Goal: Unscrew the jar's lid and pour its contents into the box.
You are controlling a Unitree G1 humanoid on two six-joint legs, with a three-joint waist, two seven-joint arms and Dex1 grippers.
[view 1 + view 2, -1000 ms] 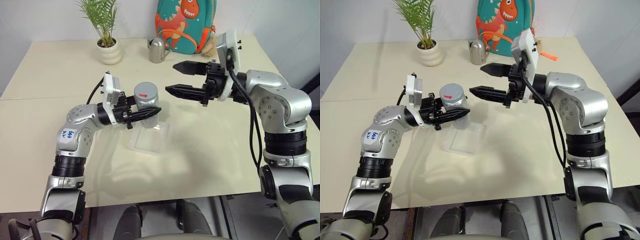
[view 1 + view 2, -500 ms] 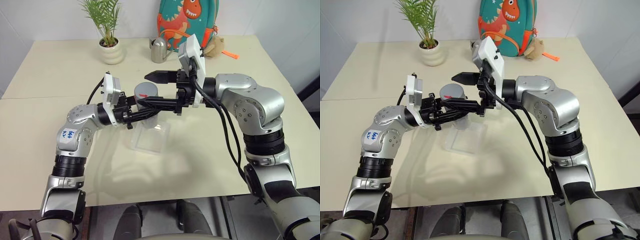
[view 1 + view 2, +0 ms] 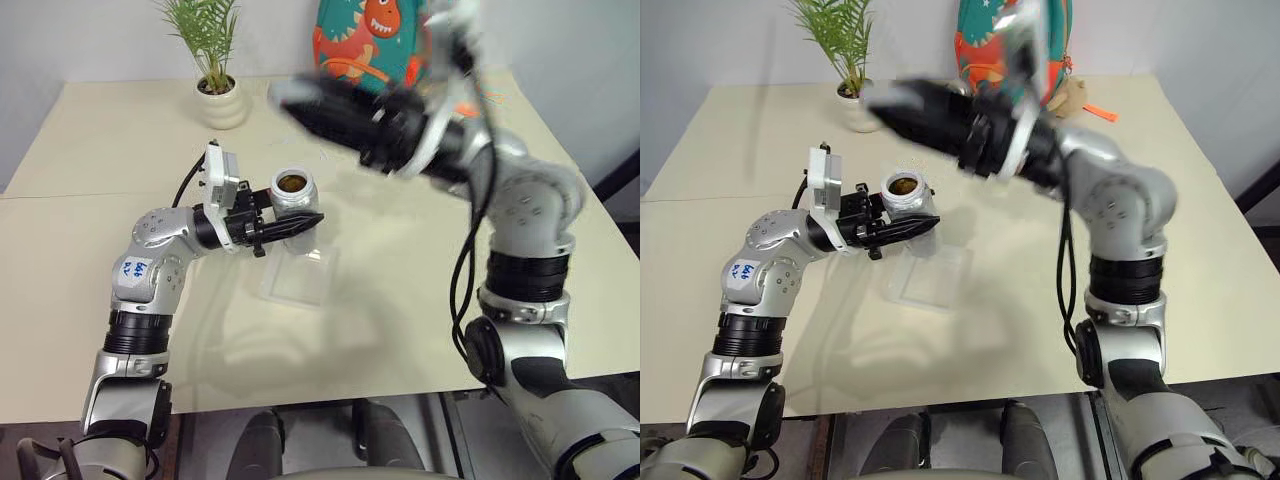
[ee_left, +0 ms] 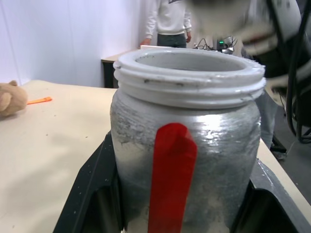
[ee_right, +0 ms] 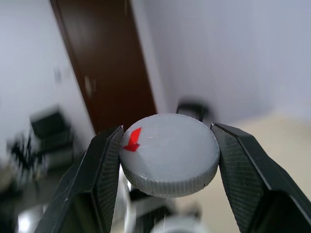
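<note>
Robot arms fill the middle of our head views, over a pale table (image 3: 80, 260). Left of centre, our left gripper (image 3: 300, 225) is clamped around the jar (image 3: 293, 193), which stands upright and uncapped, its mouth showing brown contents (image 3: 292, 182) inside. In the left wrist view the jar's grey body carries a red stripe and a white threaded rim, with a black finger pressed against each side. Directly below the jar in the frame, the clear plastic box (image 3: 297, 279) lies on the table. Above and to the right of the jar, our right gripper (image 3: 300, 105) is a blurred dark shape reaching toward the upper centre of the frame. The right wrist view shows its two fingers (image 5: 104, 170) closed on the lid (image 5: 169, 154), a round grey cap with a red mark near one edge, held well apart from the jar. Along the top of the frame stand a potted plant (image 3: 215, 75) at upper left and a colourful dinosaur backpack (image 3: 365, 45) at upper centre.
</note>
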